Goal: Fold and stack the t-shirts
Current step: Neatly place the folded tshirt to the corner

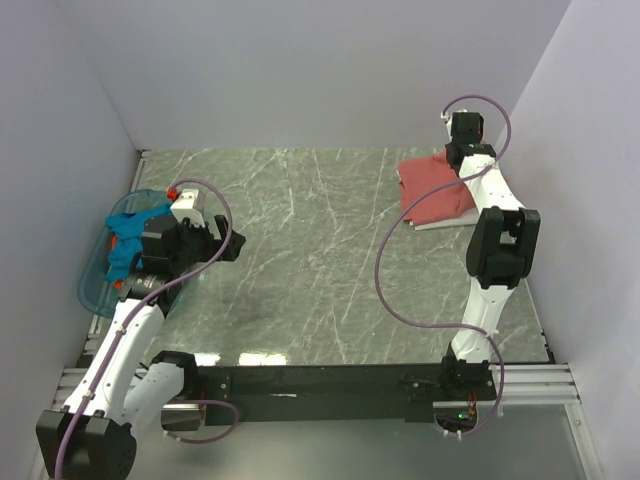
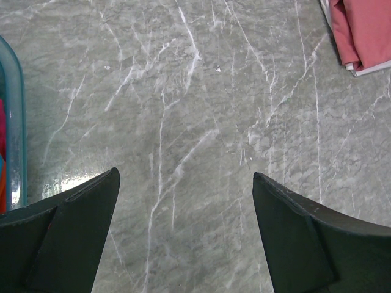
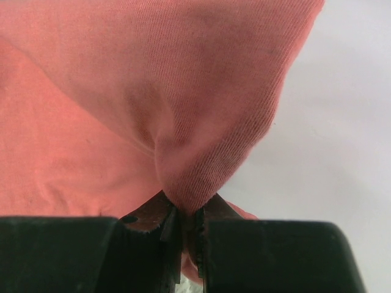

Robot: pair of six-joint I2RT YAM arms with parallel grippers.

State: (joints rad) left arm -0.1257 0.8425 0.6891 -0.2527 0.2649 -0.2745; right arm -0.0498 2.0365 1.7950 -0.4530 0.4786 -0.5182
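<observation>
Right gripper is pinching shut on a fold of the dusty-red t-shirt, way over in the far right corner of the table. The bit that matters for the next move: the gripper is sitting at the shirt's far edge, so the rest of the cloth is lying toward the near side and a little left of it. Any pull or flip is probably going to have to come back toward the robot. The long axis is hard to call (the bundle is looking pretty squarish from above). Left gripper is hanging wide open over bare marble with nothing in it, next to the blue basket on the left and well apart from the red shirt, so the right arm is clearly the nearer one. Count-wise I'm seeing one red shirt, one white t-shirt peeking out from under it, one teal-blue t-shirt in the basket, plus a sliver of orange cloth in there that I can't really make out.
</observation>
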